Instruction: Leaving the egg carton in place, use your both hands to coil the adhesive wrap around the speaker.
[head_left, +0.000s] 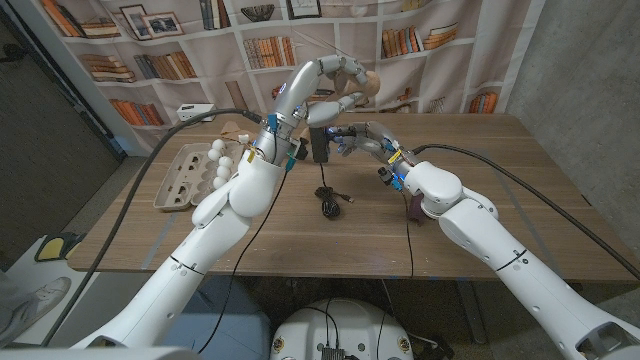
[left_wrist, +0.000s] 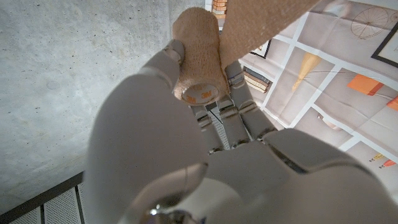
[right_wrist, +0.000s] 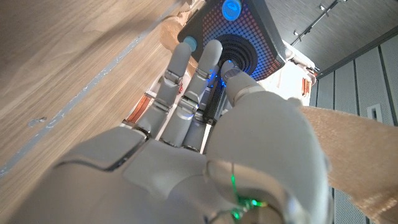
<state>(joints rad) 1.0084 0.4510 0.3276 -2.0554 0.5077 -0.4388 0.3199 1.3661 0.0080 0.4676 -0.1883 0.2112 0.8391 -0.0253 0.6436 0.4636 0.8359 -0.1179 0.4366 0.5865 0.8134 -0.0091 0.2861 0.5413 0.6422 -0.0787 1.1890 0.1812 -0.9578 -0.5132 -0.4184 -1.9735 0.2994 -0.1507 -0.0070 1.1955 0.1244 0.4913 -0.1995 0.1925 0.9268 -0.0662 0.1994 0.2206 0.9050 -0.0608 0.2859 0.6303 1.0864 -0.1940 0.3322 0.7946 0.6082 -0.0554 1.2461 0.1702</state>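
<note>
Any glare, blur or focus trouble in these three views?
Head view: even light, sharp, soft shadows under the arms. Left wrist view: the left hand is close and soft; the wrap roll reads clearly. Right wrist view: speaker lights glow blue, and the table shows a pale sheen.

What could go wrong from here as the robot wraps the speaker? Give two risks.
1. The left hand holds the tan adhesive wrap roll raised above the table; a pull on the stretched band could tip the dark upright speaker, which the right hand steadies.
2. The speaker's black cable trails across the table and could get dragged.
</note>
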